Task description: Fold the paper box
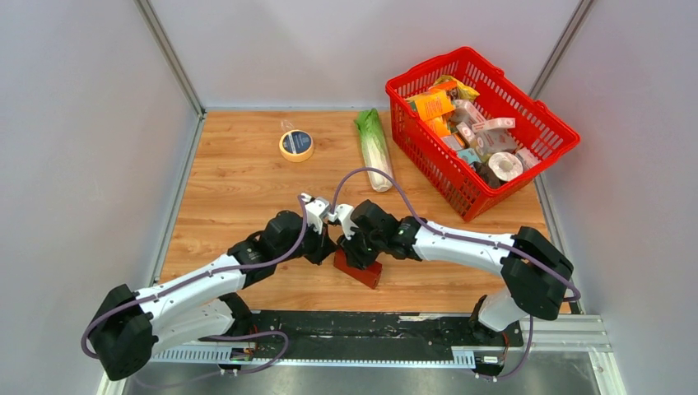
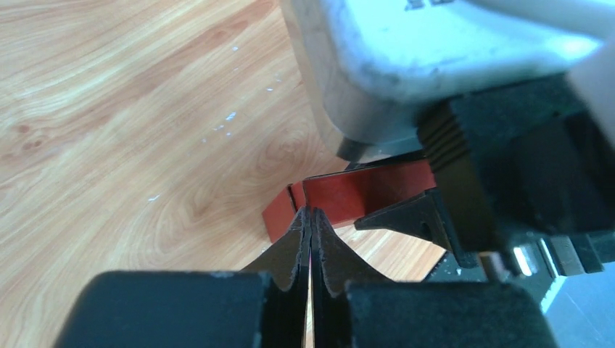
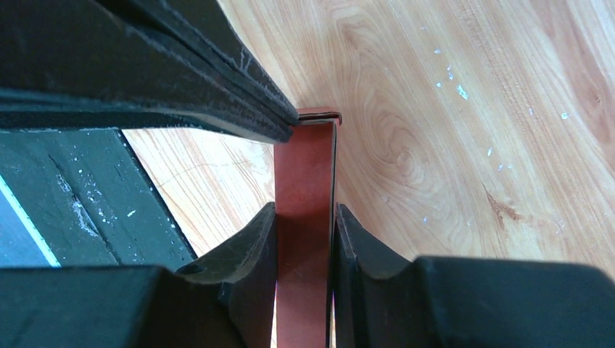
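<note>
The paper box (image 1: 363, 272) is sitting near the front middle of the desk (image 1: 239, 181), right where the 2 arms are meeting. The right gripper (image 3: 304, 210) is clamping it: in the right wrist view the dark-red card is standing as a thin slab between the 2 fingers, gripped across its flat faces. Its long axis is running straight out along those fingers, away from the right wrist. The left gripper (image 2: 310, 214) is sitting at that far end. Its fingers are pressing together with barely a slit between them, and their tips are touching the box where 2 panels are meeting at a seam. I cannot tell whether a sliver of flap is caught between them. From the left wrist, the box is lying straight ahead of the tips and stretching off to the right, toward the right gripper's dark finger. From above, the long axis is running diagonally, from upper left near the left gripper down toward the right and the front edge of the desk. Both arms are at the box, but only the right 1 is plainly holding it, so it looks to be the anchor. In my judgement the coming fold is turning on that end seam, with the left gripper working the flap while the right is steadying the body.
</note>
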You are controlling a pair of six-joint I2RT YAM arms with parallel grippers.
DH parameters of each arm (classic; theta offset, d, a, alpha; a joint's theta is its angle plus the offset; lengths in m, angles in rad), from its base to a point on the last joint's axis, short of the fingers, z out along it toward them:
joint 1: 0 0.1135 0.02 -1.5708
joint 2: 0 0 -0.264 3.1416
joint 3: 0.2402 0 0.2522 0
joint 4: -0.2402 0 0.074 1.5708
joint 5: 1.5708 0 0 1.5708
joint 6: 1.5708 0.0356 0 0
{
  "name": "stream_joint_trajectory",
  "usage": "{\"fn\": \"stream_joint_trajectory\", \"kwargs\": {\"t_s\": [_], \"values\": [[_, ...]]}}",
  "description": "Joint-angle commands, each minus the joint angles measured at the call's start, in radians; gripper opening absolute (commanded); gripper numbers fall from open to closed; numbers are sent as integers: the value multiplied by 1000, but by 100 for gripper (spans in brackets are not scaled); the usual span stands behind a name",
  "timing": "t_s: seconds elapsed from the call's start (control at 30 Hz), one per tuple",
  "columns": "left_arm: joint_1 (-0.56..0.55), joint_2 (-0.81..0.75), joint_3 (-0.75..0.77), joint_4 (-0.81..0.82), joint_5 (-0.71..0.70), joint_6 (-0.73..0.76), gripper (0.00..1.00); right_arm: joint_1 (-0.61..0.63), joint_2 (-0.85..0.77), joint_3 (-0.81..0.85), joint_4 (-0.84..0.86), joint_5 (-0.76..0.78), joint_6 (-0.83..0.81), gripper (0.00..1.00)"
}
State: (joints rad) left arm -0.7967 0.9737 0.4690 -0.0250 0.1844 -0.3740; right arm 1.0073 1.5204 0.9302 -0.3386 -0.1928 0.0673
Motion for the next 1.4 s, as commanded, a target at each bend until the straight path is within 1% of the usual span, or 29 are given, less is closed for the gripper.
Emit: {"fn": "stream_joint_trajectory", "kwargs": {"t_s": [0.0,0.07,0.27,0.37,0.43,0.47,0.5,0.53,0.57,0.6,0.67,0.7,0.8,0.9,0.93,1.03,1.17,1.3,1.37], "values": [[-48,-35,10,-26,-137,46,2,2,-20,19,46,33,-11,30],[-59,-49,-3,-30,-169,44,0,4,-17,27,47,44,-21,30],[-72,-69,-46,-18,-238,34,0,2,-2,47,67,50,-41,30],[-72,-75,-58,2,-223,18,0,2,11,58,70,46,-44,30],[-72,-85,-32,-27,-197,12,0,2,17,58,66,47,-47,30],[-72,-105,-18,-68,-198,-2,7,4,20,58,62,50,-47,30],[-72,-118,-10,-78,-189,-2,13,4,18,55,64,52,-49,30],[-72,-134,0,-85,-189,-5,21,4,15,49,62,50,-47,29],[-72,-165,3,-90,-189,-9,36,4,15,47,64,49,-49,30],[-70,-180,3,-89,-189,-8,40,2,12,44,64,46,-47,29],[-62,-194,8,-84,-189,-2,44,2,11,41,64,41,-47,29],[-43,-184,10,-78,-147,-2,44,2,9,41,62,39,-47,29],[-1,-130,20,-58,-79,6,44,2,0,38,65,30,-47,29],[7,-75,30,-17,-36,23,39,4,-9,38,69,24,-46,29],[8,-49,42,-10,-33,26,37,4,-11,36,67,23,-47,29],[10,-20,57,8,-40,37,35,2,-14,38,67,16,-47,29],[14,6,59,62,-43,32,35,4,-14,38,66,12,-49,29],[14,2,54,73,-43,32,36,2,-14,36,67,10,-49,29],[14,-3,51,76,-49,30,38,2,-14,38,70,7,-49,29]]}}
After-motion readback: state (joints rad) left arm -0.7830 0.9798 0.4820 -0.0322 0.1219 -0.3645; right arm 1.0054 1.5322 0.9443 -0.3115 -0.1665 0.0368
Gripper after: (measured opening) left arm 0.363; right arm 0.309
